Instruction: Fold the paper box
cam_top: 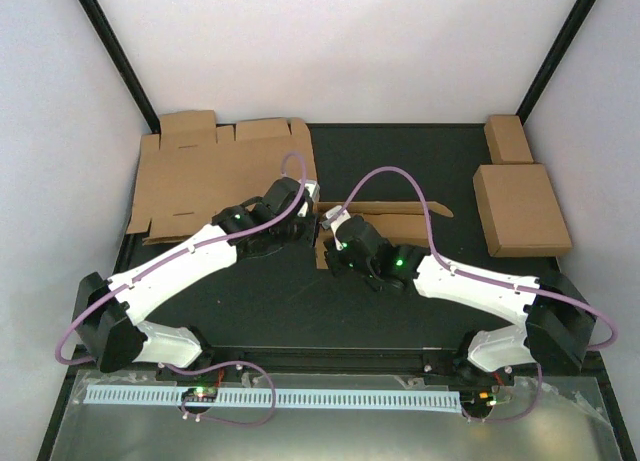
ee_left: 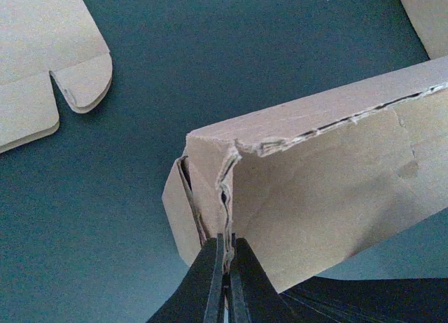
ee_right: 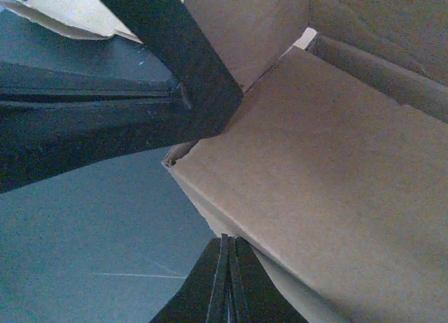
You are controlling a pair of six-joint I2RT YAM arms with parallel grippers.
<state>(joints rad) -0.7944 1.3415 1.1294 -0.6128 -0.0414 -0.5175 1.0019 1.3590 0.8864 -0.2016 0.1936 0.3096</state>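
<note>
Paper box (cam_top: 392,221) is half-formed, just beside the near right corner of the flat sheet (cam_top: 215,176), on the dark tabletop (cam_top: 400,311) between the two wrists. Left jaws are clamped tight on a doubled wall edge at the box corner. Right jaws are pressed fully together with their tips at the edge of a broad panel. I see no board between them, so I read that as pushing, not gripping. Main risk is a tear: the corner in the left pinch is crumpled and the top edge next to it looks ragged, plies showing. Any twist or pull there could rip it along the crease. Second, the right tips could skate off the panel, which is smooth matte board, and the wall would likely spring back. Third, the wrists are crowded: a black link (ee_right: 175,71) crosses right over the right jaws' view, so a clash is plausible. The purple cable (cam_top: 400,181) looping above the box might snag a raised flap. Material is thin brown cardboard, probably stiff across panels and soft at scored folds, with one small dent on the outer wall. The flat sheet shows die-cut slots and rounded tabs. A larger folded box (cam_top: 520,209) and a small oblong box (cam_top: 508,139), both sharp-edged, sit well apart from the flat sheet, far to its right.
</note>
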